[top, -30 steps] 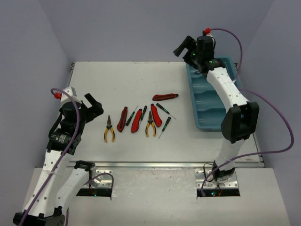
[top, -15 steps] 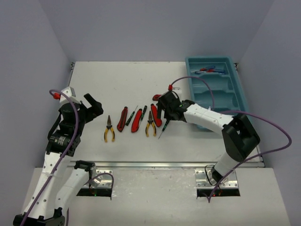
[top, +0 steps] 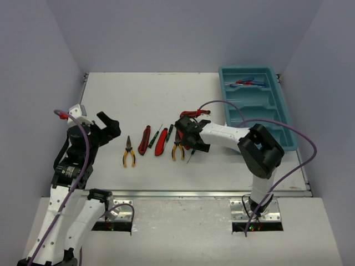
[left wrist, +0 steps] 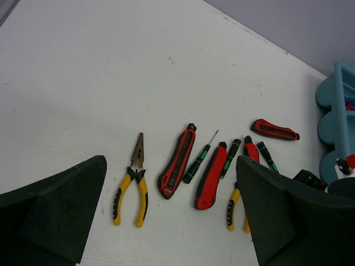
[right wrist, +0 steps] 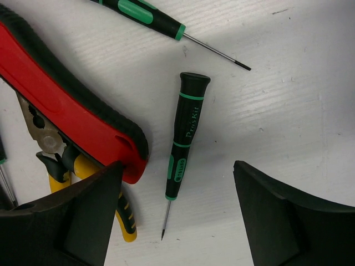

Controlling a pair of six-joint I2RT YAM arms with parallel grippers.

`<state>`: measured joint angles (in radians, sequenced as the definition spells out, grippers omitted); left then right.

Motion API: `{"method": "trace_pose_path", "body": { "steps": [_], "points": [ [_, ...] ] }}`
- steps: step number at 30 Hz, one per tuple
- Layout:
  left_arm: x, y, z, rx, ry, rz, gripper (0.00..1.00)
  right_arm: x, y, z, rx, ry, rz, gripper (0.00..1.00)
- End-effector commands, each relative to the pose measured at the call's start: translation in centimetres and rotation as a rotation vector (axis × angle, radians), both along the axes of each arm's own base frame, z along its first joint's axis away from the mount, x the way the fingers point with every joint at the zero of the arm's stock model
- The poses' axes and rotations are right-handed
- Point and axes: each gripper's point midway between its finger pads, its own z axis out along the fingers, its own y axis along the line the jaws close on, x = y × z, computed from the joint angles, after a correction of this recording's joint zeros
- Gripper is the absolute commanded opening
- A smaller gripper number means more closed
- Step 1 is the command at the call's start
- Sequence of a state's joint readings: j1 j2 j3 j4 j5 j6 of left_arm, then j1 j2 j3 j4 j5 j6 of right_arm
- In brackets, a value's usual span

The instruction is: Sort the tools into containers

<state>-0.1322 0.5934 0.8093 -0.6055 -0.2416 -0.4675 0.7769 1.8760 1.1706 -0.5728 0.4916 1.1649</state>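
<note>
Pliers (top: 128,152), knives (top: 143,139) and screwdrivers (top: 155,137) line the middle of the white table (top: 144,94). A teal tray (top: 247,69) occupies its far right corner.

the only writing i can make out is on the black-green screwdriver (right wrist: 186,130) lying on the table (right wrist: 288,111), seen close up from the right wrist camera. white letters run lengthwise along the black part of its handle, between two green bands, and they read "pro'skit". lower on the same handle, on the green patch near the shaft, there are small dark marks, too tiny to read. in the overhead view and the left wrist view the tools (top: 161,142) are too small for me to read any lettering on them.
</note>
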Motion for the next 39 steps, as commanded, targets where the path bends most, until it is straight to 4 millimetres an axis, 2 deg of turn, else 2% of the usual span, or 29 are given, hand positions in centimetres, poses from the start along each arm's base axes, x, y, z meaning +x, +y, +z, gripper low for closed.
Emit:
{"method": "trace_pose_path", "body": {
  "steps": [1, 8, 11, 16, 19, 24, 31, 36, 39],
  "points": [
    [0.5, -0.5, 1.0, 0.003, -0.047, -0.026, 1.00, 0.2, -1.2, 1.1, 0.011, -0.081, -0.079, 0.79],
    [0.4, -0.4, 1.0, 0.003, -0.048, -0.025, 1.00, 0.2, -1.9, 1.9, 0.031, -0.122, -0.100, 0.73],
    [0.5, -0.5, 1.0, 0.002, -0.046, -0.029, 1.00, 0.3, -1.5, 2.9, 0.085, -0.164, -0.070, 0.72],
    [0.5, -0.5, 0.9, 0.004, -0.044, -0.030, 1.00, 1.2, -2.5, 3.3, 0.095, -0.169, -0.088, 0.69],
    [0.5, -0.5, 0.8, 0.004, -0.042, -0.030, 1.00, 1.9, -3.1, 2.7, 0.095, -0.156, -0.112, 0.66],
    [0.6, -0.6, 0.7, 0.004, -0.037, -0.036, 1.00, 3.4, -2.5, 1.2, 0.070, -0.113, -0.092, 0.59],
    [0.6, -0.7, 0.8, 0.003, -0.038, -0.040, 1.00, 3.2, -1.1, -1.0, 0.110, -0.053, -0.089, 0.55],
    [0.6, -0.7, 0.8, 0.002, -0.040, -0.040, 1.00, 2.6, -0.9, -1.9, 0.121, -0.030, -0.127, 0.31],
    [0.5, -0.7, 1.0, 0.002, -0.046, -0.040, 1.00, 1.1, -1.1, -2.3, 0.117, -0.024, -0.151, 0.25]
  ]
}}
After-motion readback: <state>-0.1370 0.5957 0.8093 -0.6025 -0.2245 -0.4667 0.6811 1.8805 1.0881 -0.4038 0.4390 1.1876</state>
